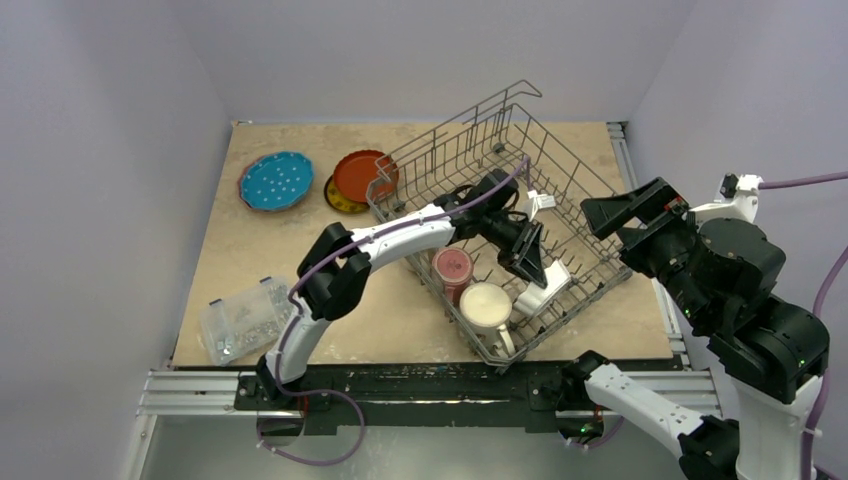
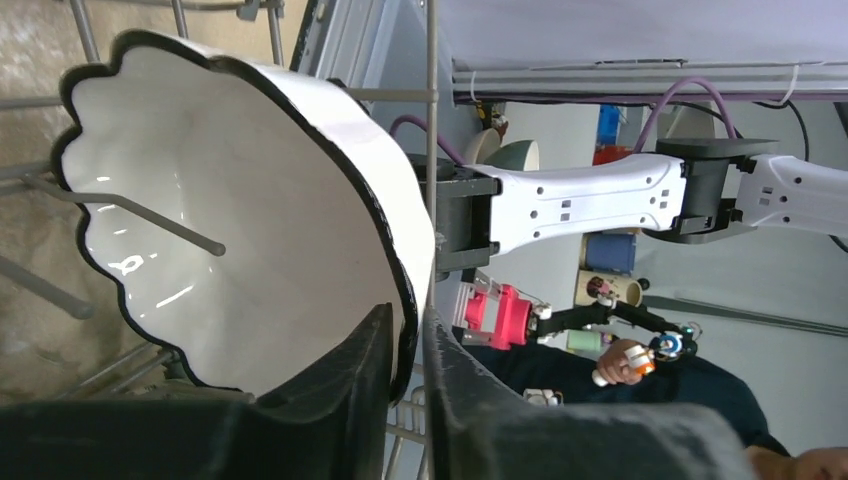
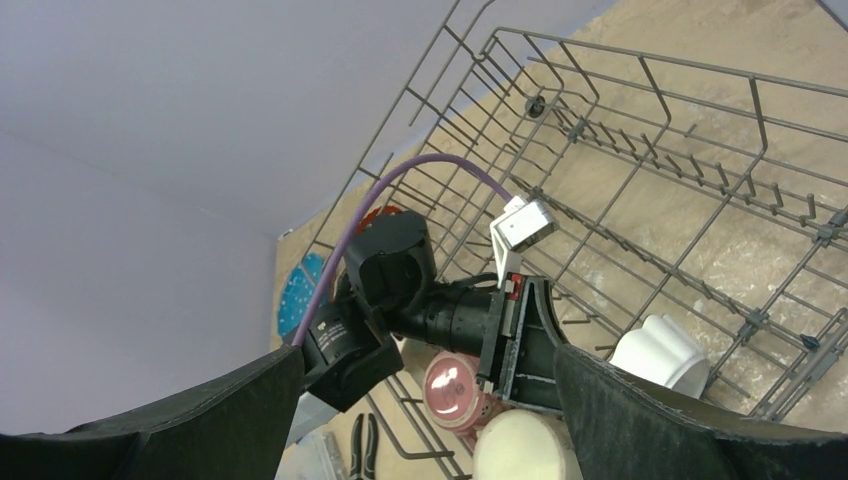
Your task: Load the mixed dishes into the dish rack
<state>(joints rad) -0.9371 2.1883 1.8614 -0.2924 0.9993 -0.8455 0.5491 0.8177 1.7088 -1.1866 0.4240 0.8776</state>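
The dish rack (image 1: 415, 150) stands askew on the table's right half. Inside it, near the front, are a maroon mug (image 1: 452, 266) and a cream mug (image 1: 486, 306). My left gripper (image 1: 528, 262) reaches into the rack and is shut on the rim of the white fluted bowl (image 1: 545, 285). In the left wrist view the fingers (image 2: 408, 330) pinch the bowl's black-edged rim (image 2: 230, 220), with the bowl tilted on its side among the tines. My right gripper (image 1: 625, 215) is open and empty, raised above the rack's right edge. The blue dotted plate (image 1: 275, 181), red-orange plate (image 1: 362, 175) and yellow plate (image 1: 340, 197) lie left of the rack.
A clear plastic box of metal parts (image 1: 243, 318) sits at the front left. Black-handled pliers (image 3: 363, 440) lie on the table beside the rack. The right wrist view shows the bowl (image 3: 660, 355), maroon mug (image 3: 452, 385) and cream mug (image 3: 525, 450) under the left arm.
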